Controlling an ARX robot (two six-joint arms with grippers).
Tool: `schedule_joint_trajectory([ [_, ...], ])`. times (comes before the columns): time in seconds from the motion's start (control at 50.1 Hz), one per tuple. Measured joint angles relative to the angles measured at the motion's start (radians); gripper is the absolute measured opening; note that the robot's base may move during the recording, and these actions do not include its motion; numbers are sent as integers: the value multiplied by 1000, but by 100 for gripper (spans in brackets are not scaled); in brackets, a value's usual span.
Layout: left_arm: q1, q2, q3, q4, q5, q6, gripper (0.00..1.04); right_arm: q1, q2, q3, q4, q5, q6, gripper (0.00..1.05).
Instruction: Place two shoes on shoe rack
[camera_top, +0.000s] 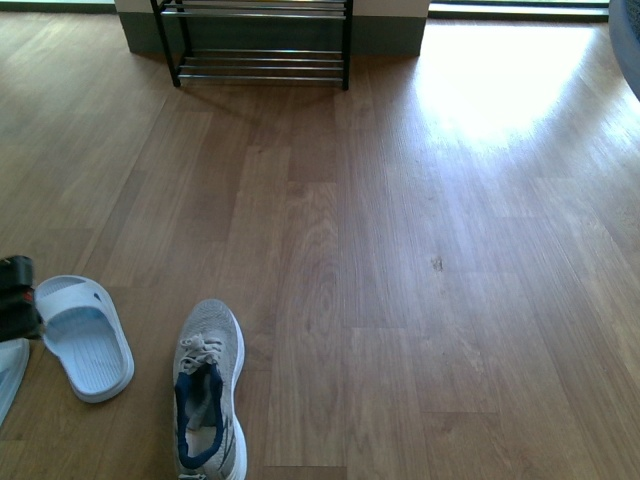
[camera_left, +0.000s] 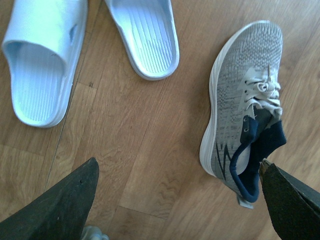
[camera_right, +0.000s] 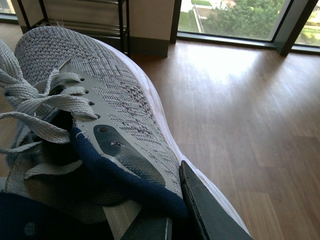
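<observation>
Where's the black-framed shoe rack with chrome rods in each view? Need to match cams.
Front view: black-framed shoe rack with chrome rods at the far wall, left of centre.
Left wrist view: not in it.
Right wrist view: rack against the far wall, beside the window.
Shared landmark: wood plank floor, in all three.

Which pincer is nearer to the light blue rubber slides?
Left. The left pincer hovers beside the slides; the right pincer clamps a grey knit sneaker, no slides in view.
</observation>
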Motion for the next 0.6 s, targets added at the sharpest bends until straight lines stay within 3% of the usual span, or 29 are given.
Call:
schedule_joint_trajectory([
  [0.14,-42,130,74,3,48,55,95,0,0,0,0,0,0,1],
  [0.599,-199,422,307,-8,43,121,95,0,0,0,0,0,0,1],
])
